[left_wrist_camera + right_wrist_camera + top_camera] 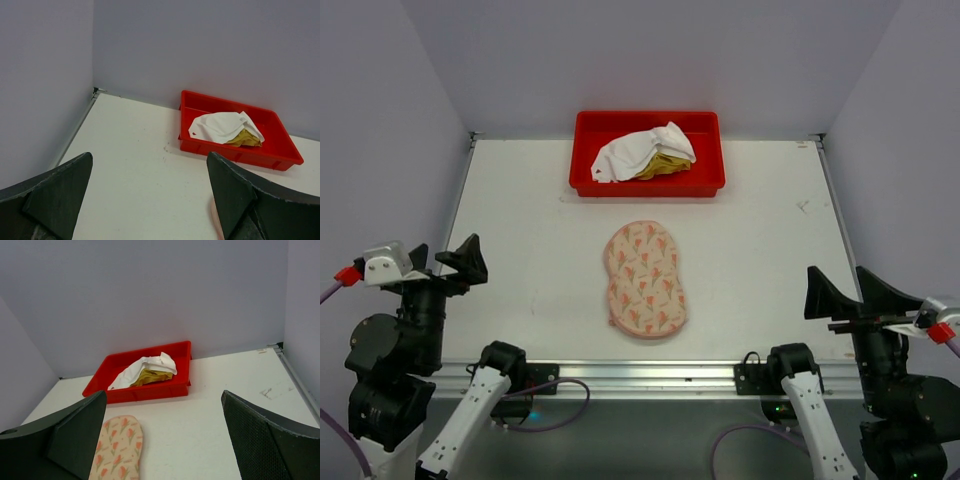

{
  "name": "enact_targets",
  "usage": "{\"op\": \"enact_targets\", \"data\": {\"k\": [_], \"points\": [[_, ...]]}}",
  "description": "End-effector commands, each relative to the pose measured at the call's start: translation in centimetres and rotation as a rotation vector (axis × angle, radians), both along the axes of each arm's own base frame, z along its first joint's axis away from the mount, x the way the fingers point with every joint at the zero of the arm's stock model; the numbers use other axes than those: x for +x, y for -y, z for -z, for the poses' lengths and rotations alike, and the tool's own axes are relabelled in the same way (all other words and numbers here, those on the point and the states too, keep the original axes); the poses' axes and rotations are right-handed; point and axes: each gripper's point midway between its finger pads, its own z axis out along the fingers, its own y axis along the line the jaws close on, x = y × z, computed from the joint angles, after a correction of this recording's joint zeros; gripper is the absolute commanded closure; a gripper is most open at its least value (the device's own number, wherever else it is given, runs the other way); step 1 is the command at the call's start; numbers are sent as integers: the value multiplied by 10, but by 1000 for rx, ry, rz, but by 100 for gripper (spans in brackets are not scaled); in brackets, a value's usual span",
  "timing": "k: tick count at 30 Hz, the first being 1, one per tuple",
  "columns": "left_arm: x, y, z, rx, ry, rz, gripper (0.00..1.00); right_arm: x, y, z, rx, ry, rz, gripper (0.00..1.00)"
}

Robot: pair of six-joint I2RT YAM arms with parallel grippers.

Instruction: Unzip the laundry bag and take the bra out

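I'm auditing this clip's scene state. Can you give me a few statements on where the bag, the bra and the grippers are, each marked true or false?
1. The bra lies bunched in the red tray. True.
2. The laundry bag is in the tray with it. False: it lies flat on the table, in front of the tray and apart from it.
3. The left gripper is clamped on the bag. False: it is open and holds nothing, off to the side of the bag.
4. The right gripper is open and empty. True.
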Motion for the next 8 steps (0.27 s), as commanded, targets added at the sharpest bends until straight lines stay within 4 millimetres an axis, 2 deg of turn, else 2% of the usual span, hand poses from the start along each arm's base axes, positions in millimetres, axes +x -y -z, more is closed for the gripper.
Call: {"op": "enact_targets", "data": {"k": [1, 8], "points": [[6, 4, 8, -5, -28, 10, 0, -2, 0, 2, -22, 4, -1, 1], [18, 17, 24, -5, -81, 55, 0, -3, 1, 1, -24, 9, 2, 1]]}}
